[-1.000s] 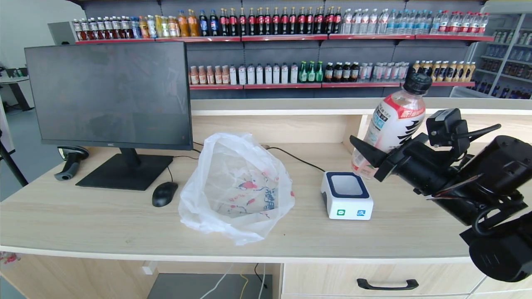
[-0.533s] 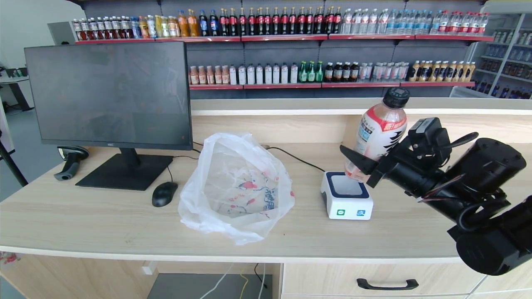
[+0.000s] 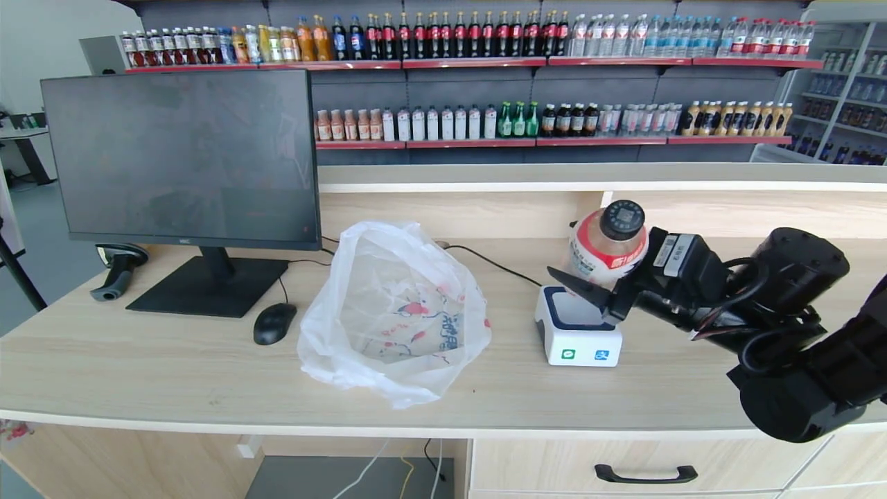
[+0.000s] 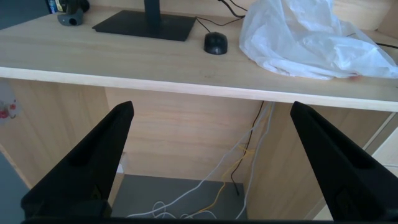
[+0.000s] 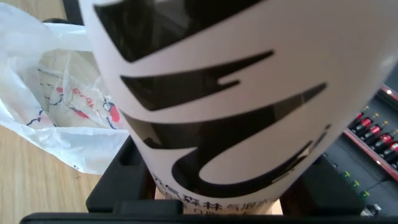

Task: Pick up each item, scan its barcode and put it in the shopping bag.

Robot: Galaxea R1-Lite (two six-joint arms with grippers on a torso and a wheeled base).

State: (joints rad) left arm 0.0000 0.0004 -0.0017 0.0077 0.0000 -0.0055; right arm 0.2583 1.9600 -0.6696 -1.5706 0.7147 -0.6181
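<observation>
**Bottle held over the scanner**

We take the white scanner box as our mark. It sits on the long wooden counter, which runs well past it on both sides. Far to the scanner's left stands the dark monitor on its flat foot. Between monitor and scanner, near the scanner's left side but apart from it, the white plastic shopping bag slumps with its mouth open upward.

On the scanner's right side is the right gripper, clamped on 1 drink bottle. 1 black finger shows in front of the bottle, just above the scanner's window. The bottle hangs directly over the scanner, tilted, black cap up and base down toward the window; we cannot tell whether it touches.

The left gripper is low before the counter's front, on the bag's side of the scanner, its 2 fingers spread wide around nothing. A black mouse lies left of the scanner, beyond the bag.
</observation>
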